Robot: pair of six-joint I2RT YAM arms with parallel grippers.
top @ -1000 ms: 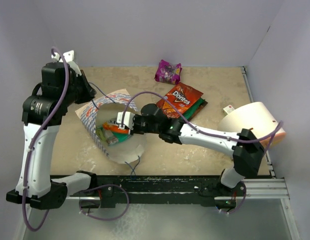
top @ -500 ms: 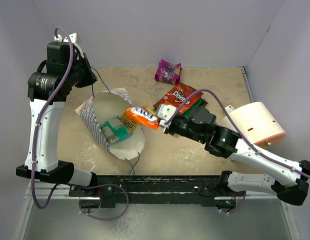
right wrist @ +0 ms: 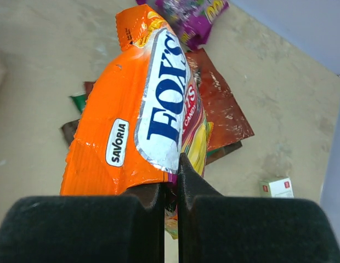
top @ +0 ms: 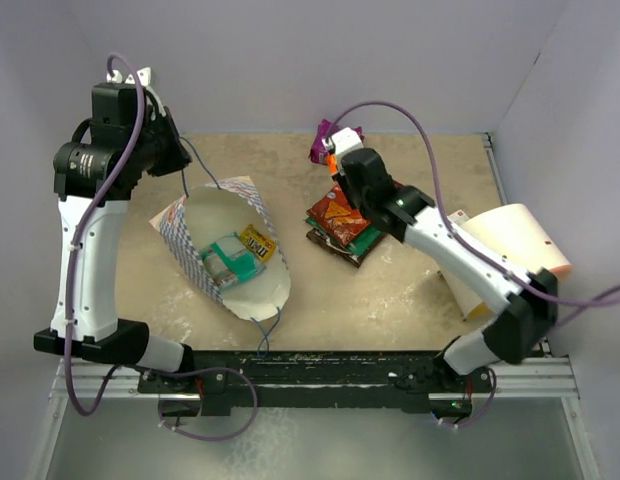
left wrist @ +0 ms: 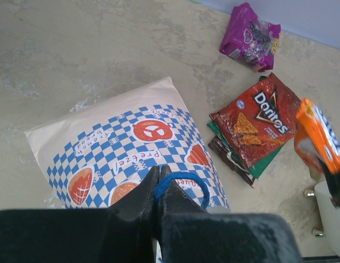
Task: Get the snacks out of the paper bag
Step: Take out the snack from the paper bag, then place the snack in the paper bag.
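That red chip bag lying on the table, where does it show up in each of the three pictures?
Top view: the red chip bag is near the centre, right of the paper bag.
Left wrist: right of centre.
Right wrist: centre-right, behind the orange packet.
Shared landmark: the purple packet just beyond it.

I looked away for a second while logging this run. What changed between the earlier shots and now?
The right gripper lifted the orange Fox's packet out of the paper bag and carried it right and away, above the Doritos pile; it is still gripped. The left gripper stays shut on the blue string handle. The bag and the teal packet inside stay put.
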